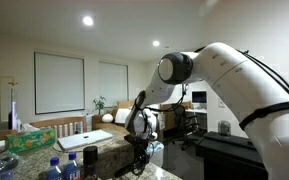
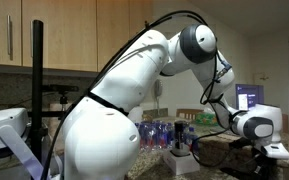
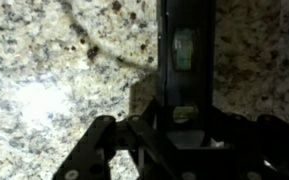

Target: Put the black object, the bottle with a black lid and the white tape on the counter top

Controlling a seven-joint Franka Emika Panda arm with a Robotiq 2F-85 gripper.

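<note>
In the wrist view my gripper [image 3: 184, 118] points down at the speckled granite counter top [image 3: 44, 60]. Its fingers sit tight on both sides of a dark oblong thing [image 3: 184, 50], which I take for the black object. It has a small greenish patch, and its far end runs out of the top of the frame. In both exterior views the gripper [image 1: 138, 150] [image 2: 252, 148] hangs low over the counter top [image 1: 109, 152]. The bottle with a black lid stands on a white box in the second exterior view; the white tape does not show.
Several blue-capped clear water bottles stand at the near counter edge [image 1: 69, 165] and behind the arm [image 2: 164, 133]. A green patterned box [image 1: 29, 138] and a white flat thing [image 1: 89, 138] lie on the counter. A black desk with monitors [image 1: 199, 100] stands behind.
</note>
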